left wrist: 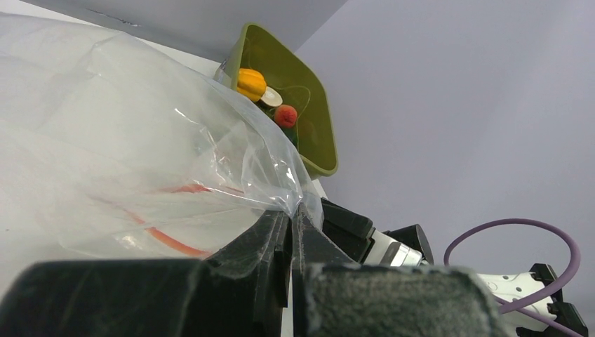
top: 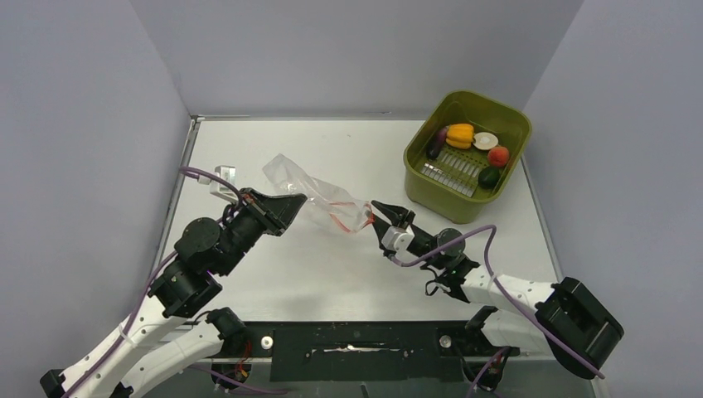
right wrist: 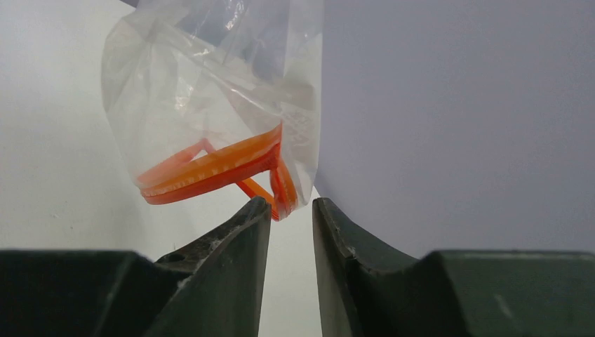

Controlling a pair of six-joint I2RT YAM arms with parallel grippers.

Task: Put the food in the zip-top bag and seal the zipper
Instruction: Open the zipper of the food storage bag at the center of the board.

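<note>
My left gripper (left wrist: 289, 213) is clamped on the bag (top: 319, 195) at mid-table; my right gripper (right wrist: 291, 207), narrowly parted, holds nothing at the zipper (right wrist: 210, 168) corner. The film looks light, limp and slippery, so I'd take the stiffer zipper edge. All the food (top: 460, 135) sits in the basket (top: 439, 189).

Table (top: 332, 274) viewed from high above its near edge, wrist views set low and close, zip-top bag (top: 319, 197) shared by all.

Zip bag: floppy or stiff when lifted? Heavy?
Probably floppy: the bag is crumpled thin film, pinched in the left hand. Likely very light: it is clear, with nothing visible inside. The red zipper looks stiffer, holding a bowed loop, so it may spring back.
</note>
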